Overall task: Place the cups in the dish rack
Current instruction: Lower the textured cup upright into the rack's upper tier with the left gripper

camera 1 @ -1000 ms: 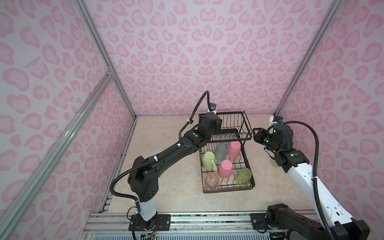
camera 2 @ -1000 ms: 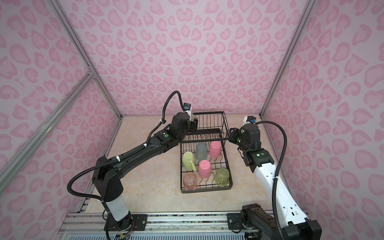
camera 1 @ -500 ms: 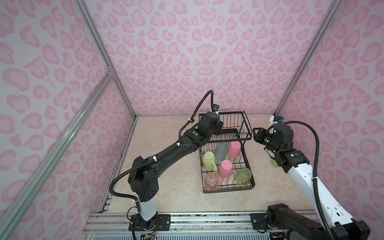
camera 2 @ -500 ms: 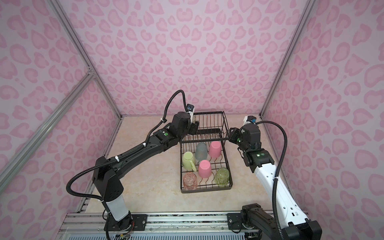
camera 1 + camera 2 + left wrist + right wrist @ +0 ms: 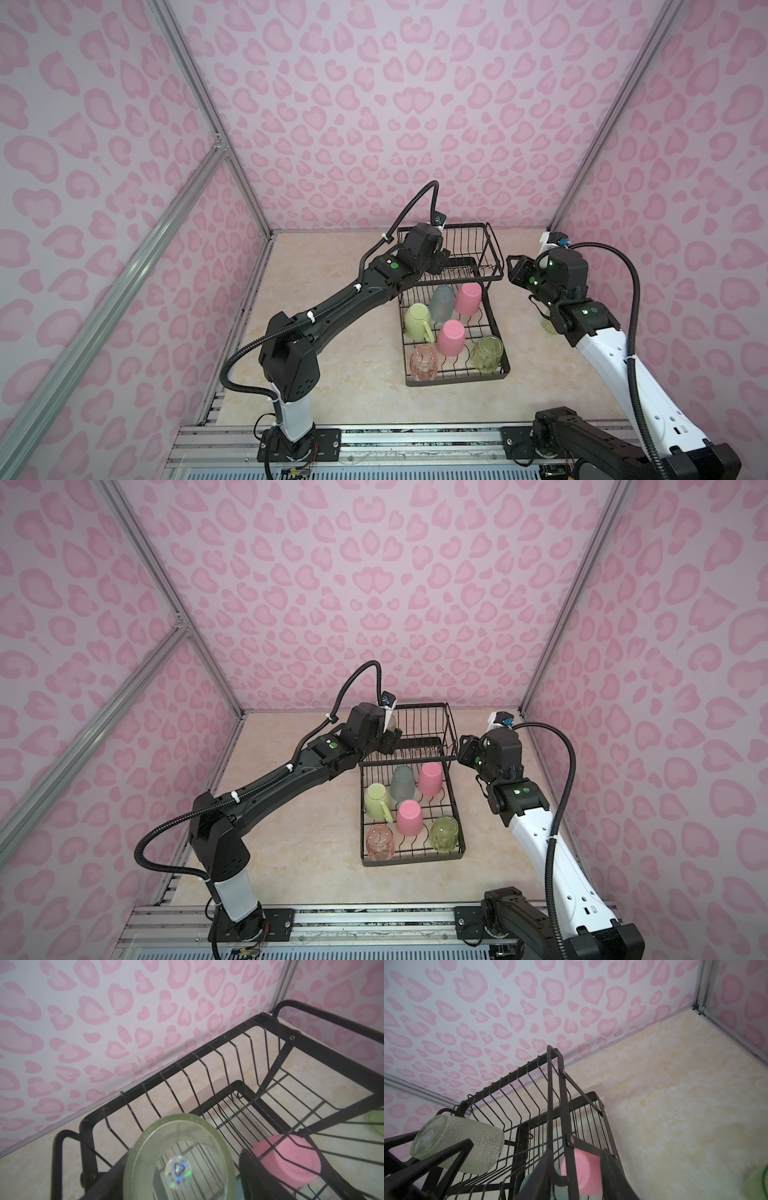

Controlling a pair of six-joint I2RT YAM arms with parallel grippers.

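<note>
L gripper [image 5: 439, 262] is over the left end of the dish rack's [image 5: 457, 380] raised basket [image 5: 461, 225]. Its fingers sit close on both sides of a textured green glass [image 5: 467, 1142], tipped with base toward the wrist cam; can't tell if they press it. R gripper [image 5: 512, 270] hangs just right of the basket, part open, nothing in it. Six cups [image 5: 452, 337] sit in the lower tray [image 5: 411, 859]. Another green glass [image 5: 548, 327] stands on the table [image 5: 353, 357] right of the rack, partly hidden by R arm.
</note>
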